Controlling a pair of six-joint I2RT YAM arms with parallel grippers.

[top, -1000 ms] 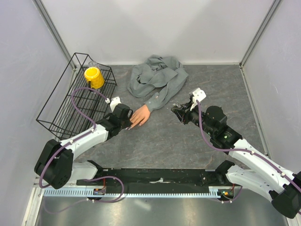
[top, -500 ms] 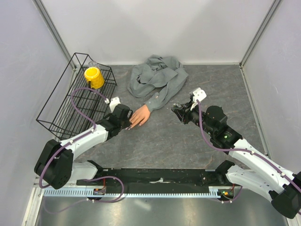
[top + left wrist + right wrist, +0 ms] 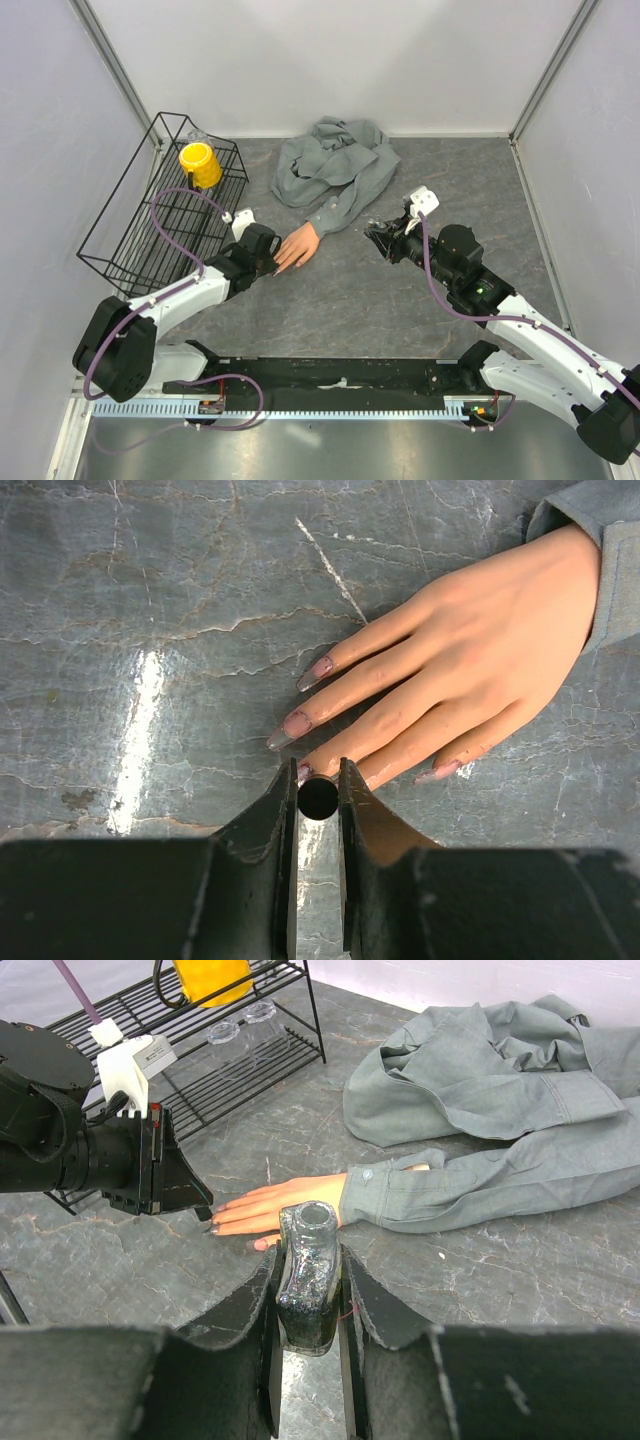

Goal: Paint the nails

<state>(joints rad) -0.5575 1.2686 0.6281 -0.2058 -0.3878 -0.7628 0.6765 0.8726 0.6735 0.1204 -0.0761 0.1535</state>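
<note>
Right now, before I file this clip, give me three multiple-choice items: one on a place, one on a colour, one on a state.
1. Where is the cup?
A. on the shirt
B. in the basket
C. by the right arm's base

2. What colour is the shirt?
A. grey
B. red
C. yellow

3. How is the right tool?
A. open and empty
B. out of view
C. shut on a bottle

Answers:
1. B, since the cup sits inside the wire frame at its far end.
2. A, since the crumpled cloth is grey in both the top and right wrist views.
3. C, since the fingers press the glass bottle from both sides.
</note>
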